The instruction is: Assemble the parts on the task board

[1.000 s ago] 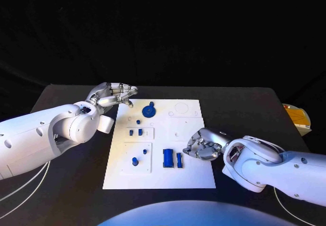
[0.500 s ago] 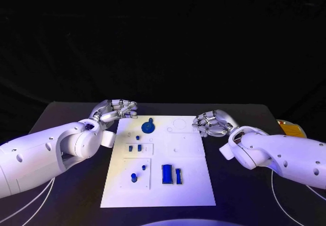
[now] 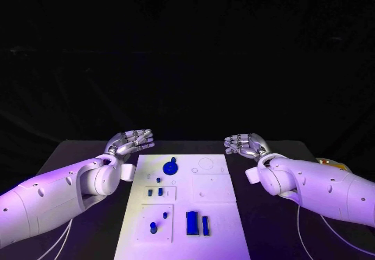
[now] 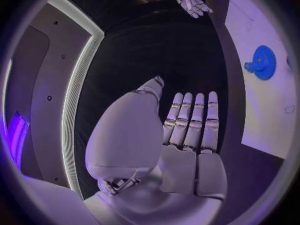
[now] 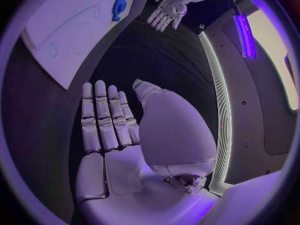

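The white task board (image 3: 211, 208) lies in the middle of the black table. On it sit a blue gear-shaped part (image 3: 170, 167), small blue pegs (image 3: 155, 191), two more small parts (image 3: 157, 223) and two blue bars (image 3: 195, 222). My left hand (image 3: 131, 141) is raised past the board's far left corner, fingers straight and apart, holding nothing. My right hand (image 3: 244, 144) is raised past the far right corner, also flat and empty. In the left wrist view the left hand (image 4: 190, 135) shows flat beside the board (image 4: 262, 100) and gear (image 4: 264, 62). The right wrist view shows the right hand (image 5: 106, 120) flat.
An orange object (image 3: 332, 164) lies at the table's right edge behind my right arm. Bare black table runs along both sides of the board. My other hand appears far off in each wrist view (image 4: 190, 0) (image 5: 165, 10).
My right hand has left the blue bars, moved to the board's far right corner and opened flat. The left hand has straightened its fingers. The camera has tilted.
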{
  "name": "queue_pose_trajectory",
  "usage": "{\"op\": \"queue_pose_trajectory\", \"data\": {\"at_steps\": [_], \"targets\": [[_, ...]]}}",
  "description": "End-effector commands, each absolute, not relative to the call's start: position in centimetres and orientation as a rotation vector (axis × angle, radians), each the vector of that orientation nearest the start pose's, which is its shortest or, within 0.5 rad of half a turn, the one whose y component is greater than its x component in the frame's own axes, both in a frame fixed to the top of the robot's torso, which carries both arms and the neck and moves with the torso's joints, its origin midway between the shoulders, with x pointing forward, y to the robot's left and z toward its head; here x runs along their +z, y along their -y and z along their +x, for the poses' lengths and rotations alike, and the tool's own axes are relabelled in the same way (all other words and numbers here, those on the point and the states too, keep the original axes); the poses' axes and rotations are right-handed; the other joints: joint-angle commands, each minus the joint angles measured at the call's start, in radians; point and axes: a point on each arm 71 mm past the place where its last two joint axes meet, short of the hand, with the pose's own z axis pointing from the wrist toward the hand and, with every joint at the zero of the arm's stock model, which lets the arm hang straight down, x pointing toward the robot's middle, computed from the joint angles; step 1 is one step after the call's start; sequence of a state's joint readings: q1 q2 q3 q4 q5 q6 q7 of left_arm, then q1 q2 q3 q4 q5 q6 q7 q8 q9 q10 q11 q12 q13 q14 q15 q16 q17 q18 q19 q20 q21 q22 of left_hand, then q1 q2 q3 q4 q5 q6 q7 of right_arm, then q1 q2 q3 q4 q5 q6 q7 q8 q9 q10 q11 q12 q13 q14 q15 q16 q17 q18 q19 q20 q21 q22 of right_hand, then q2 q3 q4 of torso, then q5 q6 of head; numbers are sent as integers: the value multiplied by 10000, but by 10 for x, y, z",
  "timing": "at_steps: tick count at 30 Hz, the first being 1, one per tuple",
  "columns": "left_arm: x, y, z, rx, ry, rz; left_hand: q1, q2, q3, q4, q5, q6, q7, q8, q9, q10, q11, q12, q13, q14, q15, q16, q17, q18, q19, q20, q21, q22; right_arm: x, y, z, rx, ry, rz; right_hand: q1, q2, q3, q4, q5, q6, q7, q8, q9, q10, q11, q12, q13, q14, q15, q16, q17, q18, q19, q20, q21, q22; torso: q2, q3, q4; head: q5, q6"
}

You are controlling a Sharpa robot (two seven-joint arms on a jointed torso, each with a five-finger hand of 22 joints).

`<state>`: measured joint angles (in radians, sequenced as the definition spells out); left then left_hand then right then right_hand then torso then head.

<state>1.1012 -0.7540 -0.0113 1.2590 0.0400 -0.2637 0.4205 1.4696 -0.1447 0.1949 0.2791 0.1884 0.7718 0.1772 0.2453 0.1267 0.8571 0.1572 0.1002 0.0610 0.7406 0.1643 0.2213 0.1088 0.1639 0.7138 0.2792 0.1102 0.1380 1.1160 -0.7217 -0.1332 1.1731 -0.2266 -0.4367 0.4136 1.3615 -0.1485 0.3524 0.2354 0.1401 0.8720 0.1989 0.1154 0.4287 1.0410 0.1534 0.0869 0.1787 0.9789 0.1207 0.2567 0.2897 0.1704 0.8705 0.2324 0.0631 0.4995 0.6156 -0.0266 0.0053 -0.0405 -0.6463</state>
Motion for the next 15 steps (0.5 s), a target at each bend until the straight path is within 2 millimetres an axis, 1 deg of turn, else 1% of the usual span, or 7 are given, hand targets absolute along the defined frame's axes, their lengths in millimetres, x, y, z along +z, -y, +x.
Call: {"op": "queue_pose_trajectory", "data": {"at_steps": [1,2,7,8,9,10,15], "targets": [[-236,-247,517,-14236,-13532,-12548,-4590,1447,-1949,-2791,-1884,-7718,-1772,-2453,-1267,-8571,-1572,-1002,-610,-7406,-1643,-2213,-1088,-1639,-7138,-2792,-1102,-1380,-266,262,515,10996,-14560,9559,-4248,1485,-3524,-2354,-1401,-8720,-1989,-1154,-4287,-3248,-1534,-869,-1787,-9789,-1207,-2567,-2897,-1704,-8705,-2324,-631,-4995,-19,-5,-2,12,-25],[-235,-246,517,-14216,-13519,-12546,-4947,1447,-1949,-2791,-1884,-7718,-1772,-2453,-1267,-8571,-1572,-1002,-610,-7406,-1643,-2213,-1088,-1639,-7138,-2792,-1102,-1380,-265,261,515,11021,-14523,9591,-4583,1485,-3524,-2354,-1401,-8720,-1989,-1154,-4287,-10410,-1534,-869,-1787,-9789,-1207,-2567,-2897,-1704,-8705,-2324,-631,-4995,-44,5,-3,26,-8],[-235,-239,511,-13962,-13349,-12513,-6876,1447,-1949,-2791,-1884,-7718,-1772,-2453,-1267,-8571,-1572,-1002,-610,-7406,-1643,-2213,-1088,-1639,-7138,-2792,-1102,-1380,-260,248,507,11324,-14065,10005,-6392,1485,-3524,-2354,-1401,-8720,-1989,-1154,-4287,-10410,-1534,-869,-1787,-9789,-1207,-2567,-2897,-1704,-8705,-2324,-631,-4995,-363,129,-27,207,217],[-235,-236,509,-13891,-13301,-12502,-7184,1447,-1949,-2791,-1884,-7718,-1772,-2453,-1267,-8571,-1572,-1002,-610,-7406,-1643,-2213,-1088,-1639,-7138,-2792,-1102,-1380,-258,244,505,11401,-13941,10121,-13615,1485,-3524,-2354,-1401,-8720,-1989,-1154,-4287,-10410,-1534,-869,-1787,-9789,-1207,-2567,-2897,-1704,-8705,-2324,-631,-4995,-442,160,-33,251,272],[-235,-234,507,-13813,-13249,-12489,-7496,1447,-1949,-2791,-1884,-7718,-1772,-2453,-1267,-8571,-1572,-1002,-610,-7406,-1643,-2213,-1088,-1639,-7138,-2792,-1102,-1380,-257,241,502,11484,-13806,10251,-13615,1485,-3524,-2354,-1401,-8720,-1989,-1154,-4287,-10410,-1534,-869,-1787,-9789,-1207,-2567,-2897,-1704,-8705,-2324,-631,-4995,-509,186,-38,289,319],[-234,-232,505,-13726,-13190,-12474,-14696,1447,-1949,-2791,-1884,-7718,-1772,-2453,-1267,-8571,-1572,-1002,-610,-7406,-1643,-2213,-1088,-1639,-7138,-2792,-1102,-1380,-254,236,500,11572,-13658,10396,-13615,1485,-3524,-2354,-1401,-8720,-1989,-1154,-4287,-10410,-1534,-869,-1787,-9789,-1207,-2567,-2897,-1704,-8705,-2324,-631,-4995,-569,209,-42,323,361],[-232,-215,488,-13127,-12777,-12343,-14696,1447,-1949,-2791,-1884,-7718,-1772,-2453,-1267,-8571,-1572,-1002,-610,-7406,-1643,-2213,-1088,-1639,-7138,-2792,-1102,-1380,-239,212,481,12022,-12806,11304,-13615,1485,-3524,-2354,-1401,-8720,-1989,-1154,-4287,-10410,-1534,-869,-1787,-9789,-1207,-2567,-2897,-1704,-8705,-2324,-631,-4995,-714,266,-53,405,463]]}}
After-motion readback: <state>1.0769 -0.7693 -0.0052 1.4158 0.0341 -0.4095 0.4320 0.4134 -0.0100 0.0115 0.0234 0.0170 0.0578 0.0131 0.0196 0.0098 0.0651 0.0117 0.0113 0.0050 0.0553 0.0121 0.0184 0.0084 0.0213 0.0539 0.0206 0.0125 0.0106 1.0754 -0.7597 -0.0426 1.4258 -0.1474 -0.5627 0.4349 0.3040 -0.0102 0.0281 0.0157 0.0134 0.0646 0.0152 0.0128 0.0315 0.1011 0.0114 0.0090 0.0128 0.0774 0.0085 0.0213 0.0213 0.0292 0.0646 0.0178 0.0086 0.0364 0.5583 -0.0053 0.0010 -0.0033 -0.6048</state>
